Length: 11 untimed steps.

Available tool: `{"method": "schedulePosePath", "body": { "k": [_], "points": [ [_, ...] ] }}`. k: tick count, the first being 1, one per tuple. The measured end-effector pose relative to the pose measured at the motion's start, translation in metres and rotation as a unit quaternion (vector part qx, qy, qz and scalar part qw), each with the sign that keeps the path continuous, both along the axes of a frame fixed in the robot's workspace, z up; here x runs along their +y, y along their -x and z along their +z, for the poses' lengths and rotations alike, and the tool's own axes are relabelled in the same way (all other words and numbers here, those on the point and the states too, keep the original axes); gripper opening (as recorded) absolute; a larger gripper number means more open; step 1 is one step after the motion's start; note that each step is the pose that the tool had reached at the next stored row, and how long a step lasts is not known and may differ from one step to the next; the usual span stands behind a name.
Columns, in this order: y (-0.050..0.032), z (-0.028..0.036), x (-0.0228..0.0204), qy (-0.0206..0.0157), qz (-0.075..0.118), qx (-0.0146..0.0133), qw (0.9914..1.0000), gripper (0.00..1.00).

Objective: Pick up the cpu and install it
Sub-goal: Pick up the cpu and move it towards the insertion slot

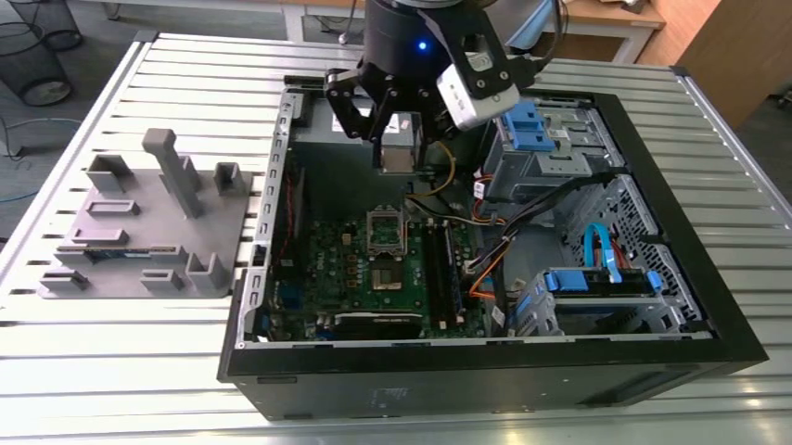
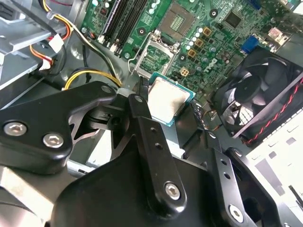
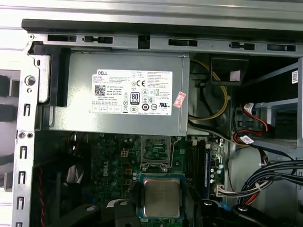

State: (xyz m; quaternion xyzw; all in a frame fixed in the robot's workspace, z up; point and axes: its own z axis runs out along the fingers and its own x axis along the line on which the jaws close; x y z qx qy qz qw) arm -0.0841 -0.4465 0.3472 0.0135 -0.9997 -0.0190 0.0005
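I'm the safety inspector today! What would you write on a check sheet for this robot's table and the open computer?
Surface: slatted metal table, holding an open computer case.
Job's things: cpu held above the green board, not yet in the socket.
Clutter: grey plate with upright posts on the table, at the exterior view's left of the case.
Gripper: gripper shut on the cpu.
Cables: yellow wires and orange wires loose inside the case.
Surroundings: wire bin and wooden desk beyond the table.
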Motion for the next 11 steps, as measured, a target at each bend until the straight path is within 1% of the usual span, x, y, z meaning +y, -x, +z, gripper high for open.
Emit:
{"method": "schedulePosePath", "body": {
  "k": [9, 11],
  "points": [
    [0.0000, -0.0076, -0.0104, -0.0001, -0.009, 0.0000, 0.99996, 0.47],
    [0.0000, -0.0099, -0.0118, -0.0002, -0.011, -0.0001, 0.99994, 0.47]
  ]
}}
